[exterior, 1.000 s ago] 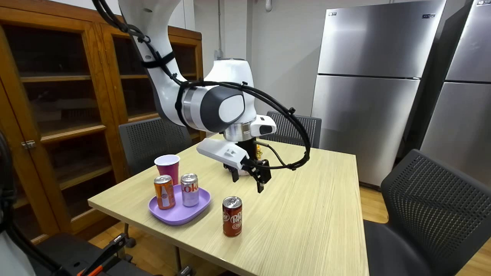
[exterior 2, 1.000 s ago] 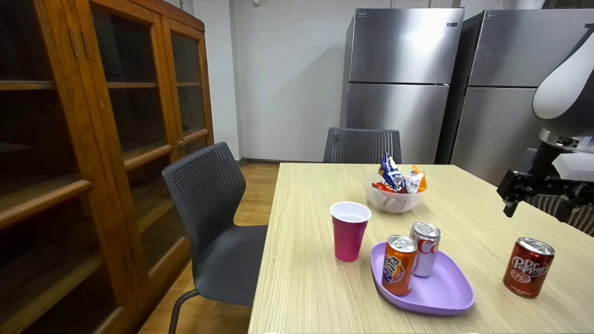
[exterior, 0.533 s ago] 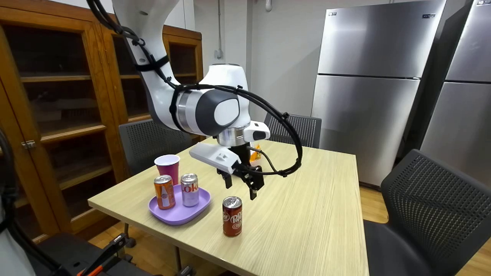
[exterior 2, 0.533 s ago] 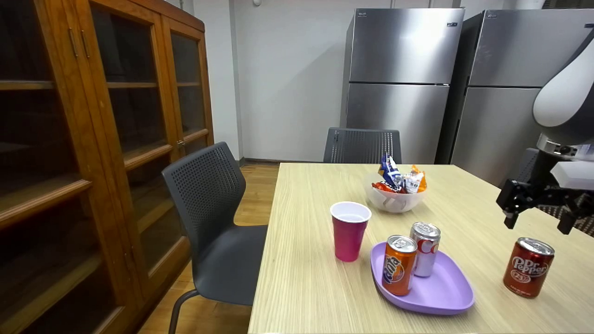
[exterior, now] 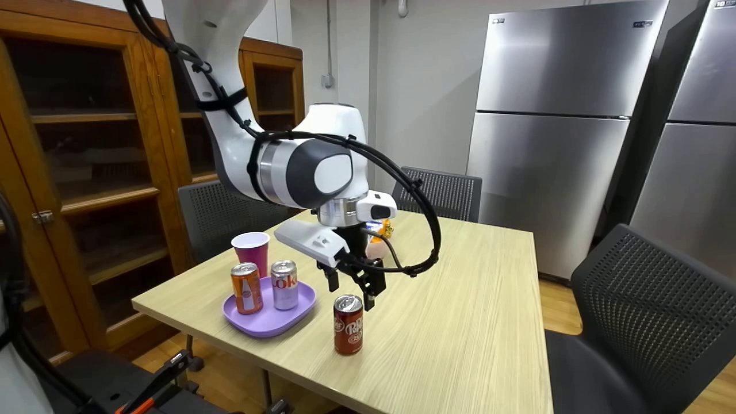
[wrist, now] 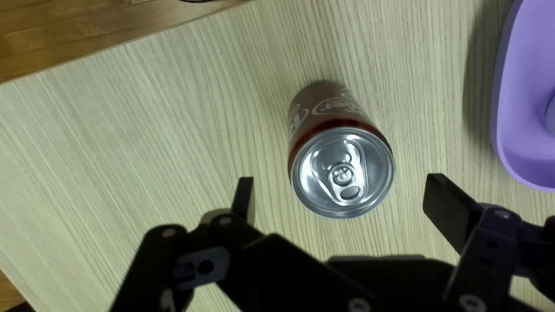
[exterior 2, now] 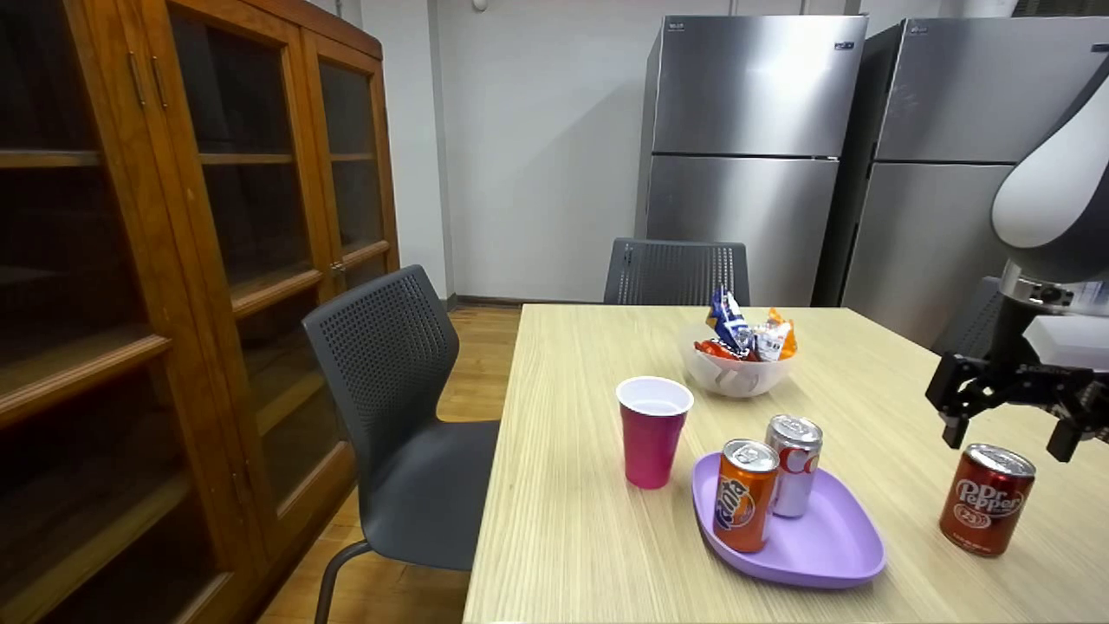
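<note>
Jaws, state: we record the jaws spread wide, tips downward, apart from the Dr Pepper can [wrist: 340,149]. In the wrist view we find that can standing in line with the gap, slightly forward of the tips; a strip of the pale wood-grain tabletop [wrist: 173,130] shows between the can and each tip. The gap reads wider than the silver lid. Can is upright on the tabletop, near its edge. In both exterior views we put the tips close to lid height; exact clearance we cannot tell.

Near the can: a lilac tray [exterior 2: 827,548], cut off at the frame border in the wrist view. On it we count an orange Fanta can [exterior 2: 746,496] and a silver Coke can [exterior: 284,284], both upright, just beside each other with a slim gap.

Next to the tray, a magenta cup [exterior 2: 654,433], white inside, upright. Farther back we note a white bowl [exterior 2: 736,381] of wrapped snacks [exterior 2: 736,334], partly masked by the arm [exterior: 330,172] in an exterior view. A black cable [exterior: 432,218] loops off the arm.

Outermost: dark grey chairs [exterior 2: 381,364] around the tabletop, a glazed wooden cabinet [exterior 2: 186,277], steel refrigerators [exterior 2: 745,225].
</note>
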You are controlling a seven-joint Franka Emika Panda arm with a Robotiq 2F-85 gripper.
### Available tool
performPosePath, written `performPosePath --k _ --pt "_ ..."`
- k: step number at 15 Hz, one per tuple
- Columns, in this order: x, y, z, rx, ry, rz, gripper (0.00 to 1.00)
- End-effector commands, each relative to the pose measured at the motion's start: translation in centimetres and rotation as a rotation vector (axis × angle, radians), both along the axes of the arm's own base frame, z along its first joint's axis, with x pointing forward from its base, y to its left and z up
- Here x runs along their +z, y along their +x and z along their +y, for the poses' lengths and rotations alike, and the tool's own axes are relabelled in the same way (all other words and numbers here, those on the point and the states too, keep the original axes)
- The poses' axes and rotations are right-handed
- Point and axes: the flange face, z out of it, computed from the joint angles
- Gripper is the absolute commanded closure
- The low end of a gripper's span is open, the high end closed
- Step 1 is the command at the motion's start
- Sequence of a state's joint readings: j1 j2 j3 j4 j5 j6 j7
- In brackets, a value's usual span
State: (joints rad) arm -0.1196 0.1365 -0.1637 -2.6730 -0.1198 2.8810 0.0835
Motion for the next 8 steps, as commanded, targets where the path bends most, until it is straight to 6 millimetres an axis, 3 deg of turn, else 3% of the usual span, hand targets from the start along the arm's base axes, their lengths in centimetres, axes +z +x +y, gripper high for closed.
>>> performPosePath --k 1,8 --pt "-0.09 -0.51 0.46 -0.034 0.005 0.024 0.00" --pt "-0.93 -0.75 0.98 -0.054 0.003 0.034 0.00"
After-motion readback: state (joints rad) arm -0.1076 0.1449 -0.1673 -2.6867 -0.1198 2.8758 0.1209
